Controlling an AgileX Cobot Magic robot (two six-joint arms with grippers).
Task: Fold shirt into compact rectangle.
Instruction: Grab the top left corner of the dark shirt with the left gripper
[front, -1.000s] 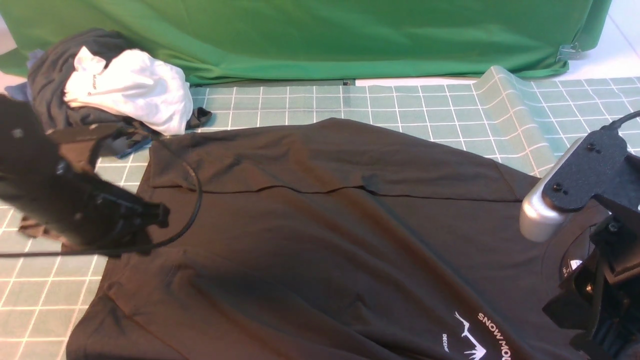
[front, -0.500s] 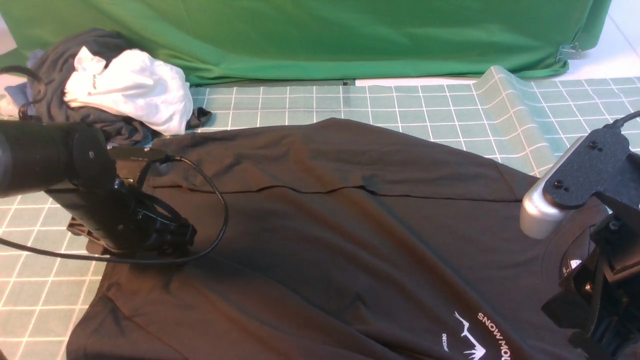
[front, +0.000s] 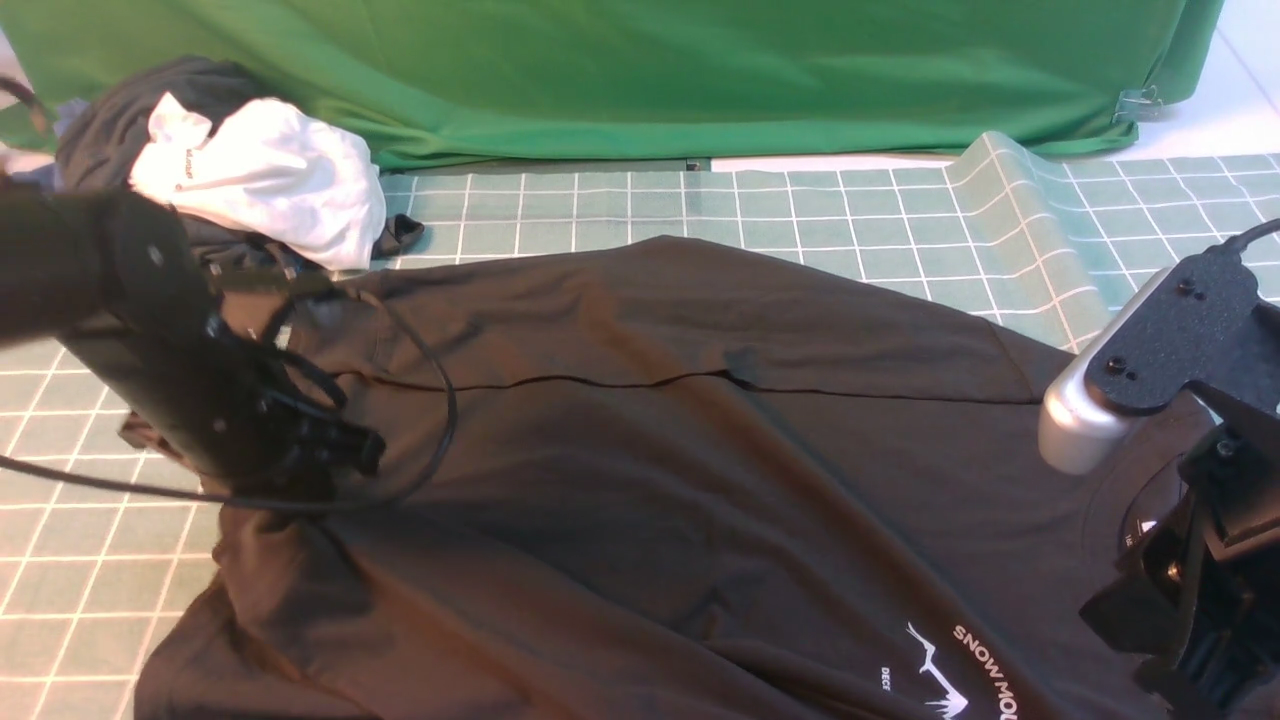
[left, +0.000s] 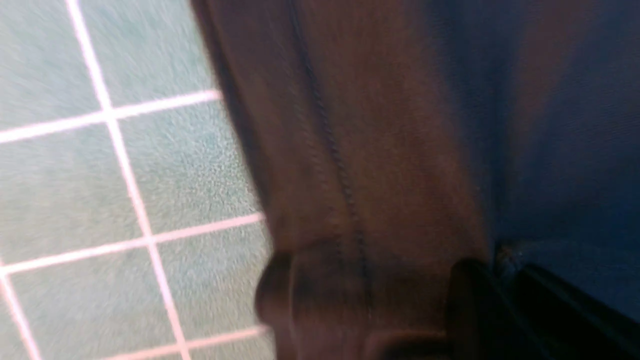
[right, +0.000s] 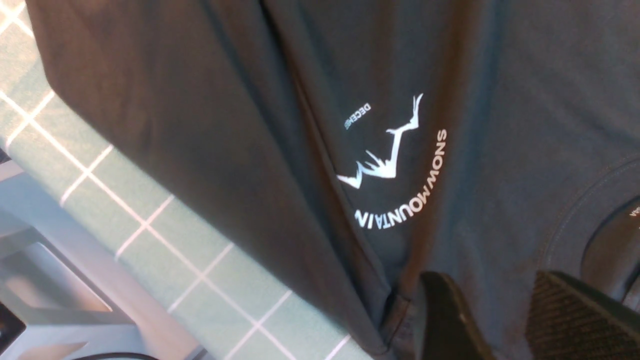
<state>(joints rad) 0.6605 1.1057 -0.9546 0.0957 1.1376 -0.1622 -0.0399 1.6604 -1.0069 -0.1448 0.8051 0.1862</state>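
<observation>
Swinging in from the left over the last second, the left gripper (front: 345, 455) had dropped onto the left edge of the shirt (front: 650, 480) and closed. Its jaws were pressed together on a pinch of black hem, and the cloth below them had drawn up into fresh creases. That hold looked meant for carrying the left side across. The right gripper (right: 500, 320) had not shifted: its jaws stood partly apart at the near right by the collar, cloth across the gap, and whether they gripped it I could not tell. Outward, the shirt lay spread over most of the desk (front: 80, 600), chest print at the near right, one long fold already lying along its far side. Bare gridded mat (front: 60, 560) lay left of the pinched edge, giving room to lift. A dark grey and white bundle (front: 250, 180) sat just beside the far-left corner, the green cloth (front: 700, 70) behind; a sweep rightward looked clearest.
</observation>
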